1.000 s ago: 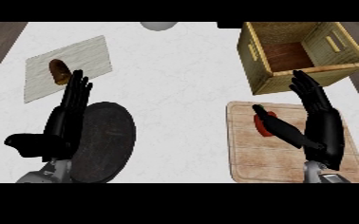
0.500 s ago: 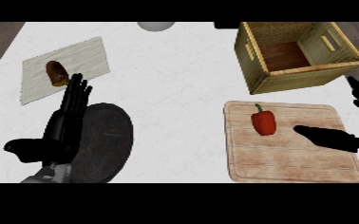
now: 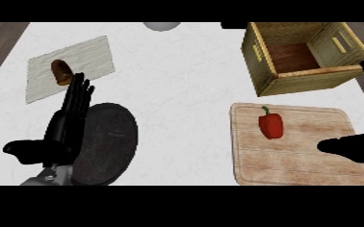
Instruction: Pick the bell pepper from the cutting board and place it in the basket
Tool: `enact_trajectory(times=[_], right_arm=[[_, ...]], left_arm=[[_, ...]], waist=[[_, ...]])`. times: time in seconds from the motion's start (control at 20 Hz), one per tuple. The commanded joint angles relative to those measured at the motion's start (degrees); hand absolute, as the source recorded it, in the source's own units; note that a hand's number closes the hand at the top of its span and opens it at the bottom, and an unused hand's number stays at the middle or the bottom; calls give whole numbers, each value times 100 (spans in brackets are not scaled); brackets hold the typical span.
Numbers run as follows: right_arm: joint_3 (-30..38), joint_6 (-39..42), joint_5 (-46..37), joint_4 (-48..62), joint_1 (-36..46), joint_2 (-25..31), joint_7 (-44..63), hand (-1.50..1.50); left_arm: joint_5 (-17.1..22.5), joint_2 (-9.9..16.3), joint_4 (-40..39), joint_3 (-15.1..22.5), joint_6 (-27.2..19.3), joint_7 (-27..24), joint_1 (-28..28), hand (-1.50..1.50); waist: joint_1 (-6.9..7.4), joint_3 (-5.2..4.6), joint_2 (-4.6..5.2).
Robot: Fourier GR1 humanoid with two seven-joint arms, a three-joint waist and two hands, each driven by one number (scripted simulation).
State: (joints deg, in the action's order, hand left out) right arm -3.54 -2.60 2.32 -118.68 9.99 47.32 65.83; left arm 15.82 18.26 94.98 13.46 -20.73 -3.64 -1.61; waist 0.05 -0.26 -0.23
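a dark round plate [image 3: 107, 142] lies on the white counter [image 3: 177, 77] at lower left, running down to the view's lower edge. up and left of it a pale cloth mat [image 3: 85, 62] lies flat, carrying a brown oblong item [image 3: 62, 72] near its lower left part; what the item is cannot be told. at the counter's far edge, top centre, part of a grey rounded object [image 3: 162, 26] shows, cut off by the frame.
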Motion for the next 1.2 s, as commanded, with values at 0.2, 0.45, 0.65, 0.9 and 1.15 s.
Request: enact_trajectory(times=[0.2,0.45,0.65,0.9,1.15], right_arm=[[-307,459,395,365,514,354,1258,-150],[-667,166,18,216,147,203,1238,-150],[-929,-44,-258,315,254,-159,1349,-150],[-1247,-221,-882,598,-103,-648,731,-150],[-1412,-184,-1309,779,163,-1150,837,-150]], left_arm=[[89,-89,-319,-214,171,62,-404,0],[-98,-26,78,-133,57,319,-164,0],[-111,-68,191,-104,177,182,106,0],[-76,-24,113,-319,298,410,-118,0],[-403,-489,-217,-120,173,80,-160,0]], waist=[[5,13,40],[-13,20,14],[32,18,17],[1,23,20],[9,21,24]])
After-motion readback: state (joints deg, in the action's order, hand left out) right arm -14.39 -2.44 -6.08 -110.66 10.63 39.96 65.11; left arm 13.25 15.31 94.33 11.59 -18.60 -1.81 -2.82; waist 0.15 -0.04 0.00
